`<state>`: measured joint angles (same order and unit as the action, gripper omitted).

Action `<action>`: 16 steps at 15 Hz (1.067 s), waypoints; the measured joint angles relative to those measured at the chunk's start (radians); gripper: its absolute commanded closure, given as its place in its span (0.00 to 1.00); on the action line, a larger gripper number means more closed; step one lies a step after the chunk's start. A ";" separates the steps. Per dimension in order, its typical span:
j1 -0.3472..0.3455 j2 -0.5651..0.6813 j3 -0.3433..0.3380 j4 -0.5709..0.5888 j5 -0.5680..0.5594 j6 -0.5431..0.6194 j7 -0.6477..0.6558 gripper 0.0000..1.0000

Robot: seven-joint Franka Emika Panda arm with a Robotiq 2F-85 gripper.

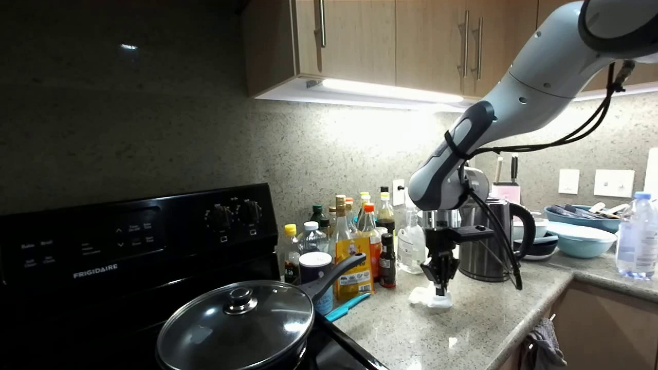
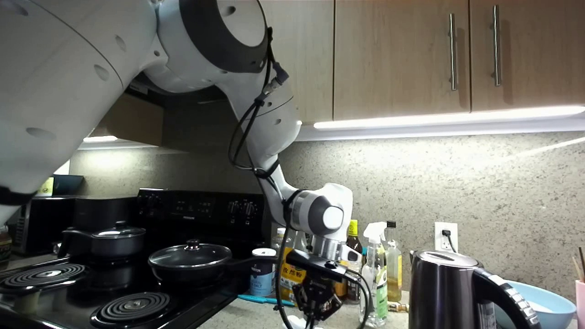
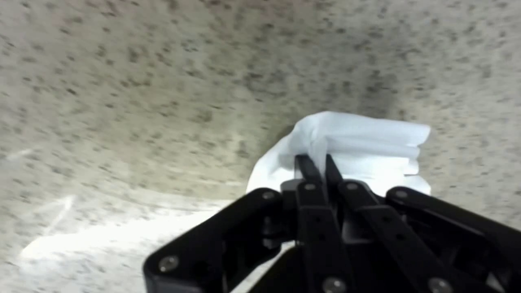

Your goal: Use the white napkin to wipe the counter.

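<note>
Gripper [image 3: 315, 159] pointed down at the counter [image 1: 390, 329], I had its fingers [image 3: 333, 167] clamped on a fold of the white napkin [image 1: 431, 298], set so close together that just a thin ridge of it showed between the tips. The wad lay low against the speckled surface, spread out to both sides of the fingers and pleated toward one edge. Close by, the steel kettle [image 2: 443, 292] stood with its handle on the side away from the gripper. A spray bottle [image 2: 377, 274] and a crowd of bottles [image 1: 369, 226] stood out of the way along the backsplash [image 2: 525, 192]. Near the stove [image 2: 196, 297] lay a turquoise knife-shaped item [image 1: 349, 307], just beside a salt canister [image 2: 262, 276]. The lidded pan [image 1: 236, 324] sat on the stove, its handle angled toward the bottles. Past the kettle I could make out a pale blue bowl [image 1: 581, 244] and a water bottle [image 1: 636, 236], both well apart from the gripper. In an exterior view the arm [image 2: 279, 130] hid some of the bottles, and the bottom edge cut off part of the white napkin.
</note>
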<state>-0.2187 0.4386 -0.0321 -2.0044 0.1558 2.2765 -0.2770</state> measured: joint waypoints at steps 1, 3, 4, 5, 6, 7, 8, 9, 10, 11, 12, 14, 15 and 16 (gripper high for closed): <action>0.017 -0.013 0.032 0.004 0.000 -0.017 -0.004 0.94; 0.058 -0.032 0.088 0.018 0.001 -0.061 -0.015 0.94; 0.077 -0.036 0.110 0.030 0.001 -0.087 -0.028 0.94; 0.094 -0.036 0.129 0.043 0.001 -0.114 -0.044 0.94; 0.109 -0.035 0.144 0.055 0.001 -0.140 -0.065 0.94; 0.121 -0.033 0.156 0.067 0.001 -0.167 -0.091 0.94; 0.130 -0.028 0.164 0.079 0.001 -0.193 -0.122 0.94; 0.137 -0.019 0.170 0.092 0.000 -0.218 -0.157 0.94; 0.142 -0.007 0.174 0.106 -0.004 -0.241 -0.194 0.94; 0.145 0.008 0.175 0.122 -0.012 -0.261 -0.231 0.94; 0.147 0.026 0.175 0.138 -0.020 -0.276 -0.264 0.94; 0.147 0.067 0.174 0.173 -0.039 -0.293 -0.315 0.94; 0.146 0.088 0.174 0.192 -0.049 -0.302 -0.334 0.94; 0.147 0.109 0.173 0.212 -0.057 -0.312 -0.349 0.93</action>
<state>-0.0722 0.5480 0.1408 -1.7924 0.0992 1.9644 -0.6259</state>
